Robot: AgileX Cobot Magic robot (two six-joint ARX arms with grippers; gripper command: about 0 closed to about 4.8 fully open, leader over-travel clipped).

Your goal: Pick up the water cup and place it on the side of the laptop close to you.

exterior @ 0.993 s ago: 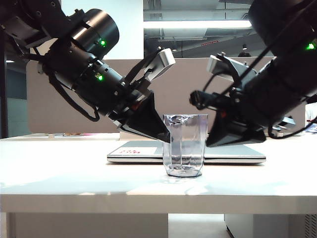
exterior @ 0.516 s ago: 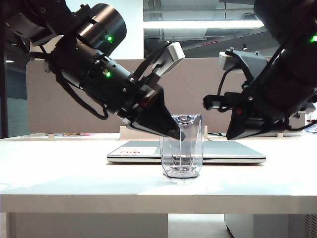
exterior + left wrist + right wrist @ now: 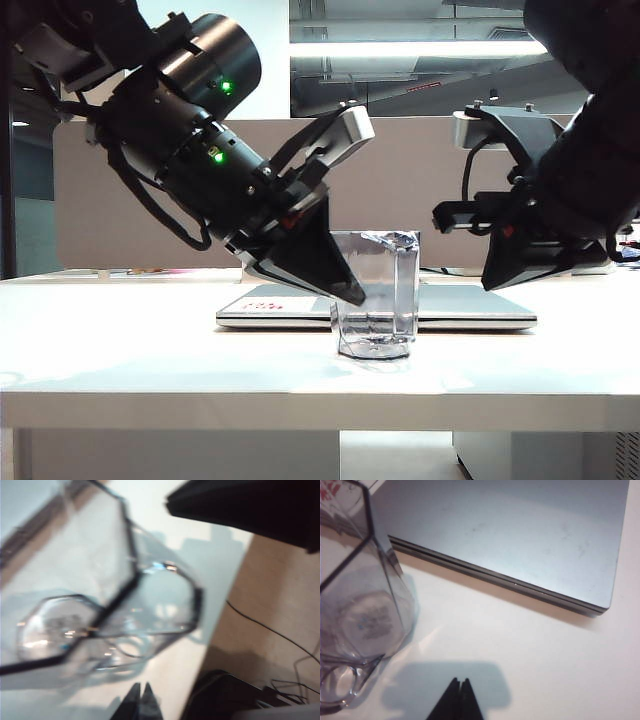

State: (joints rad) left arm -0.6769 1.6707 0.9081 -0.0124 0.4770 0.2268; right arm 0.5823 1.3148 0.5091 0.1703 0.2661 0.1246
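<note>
Water cup: the clear grey-tinted faceted plastic water cup [image 3: 376, 293] stands upright on the white table [image 3: 150, 360], just in front of the near edge of the thin silver-grey closed laptop [image 3: 470, 305].

Left jaws: clenched on nothing; the 2 tips meet in the left wrist view, with the cup's hexagonal rim lying just beyond them.

Left gripper: the left gripper [image 3: 352, 292] slants down from the left, its tip at the cup's left wall about halfway up. Whether it touches the wall I cannot tell; the left wrist view [image 3: 140, 694] is blurred.

Right jaws: also clenched, holding nothing.

Right gripper: the right gripper [image 3: 500, 280] hangs above the laptop's right part, well apart from the cup. In the right wrist view its tip [image 3: 459, 690] hovers over bare table, the cup's thin loop handle [image 3: 342, 690] off to one side.

Just changed: over the last second the right gripper has pulled away to the right, and the left gripper has swung in toward the cup. The cup has slid slightly to the right.

Meaning for the task: the cup already sits on the laptop's near side, so placement looks done or nearly so. The cup's shift suggests a nudge, perhaps a final adjustment; a harder push could tip it.

Laptop: its white-and-red sticker [image 3: 265, 303] shows at the near left corner.
</note>
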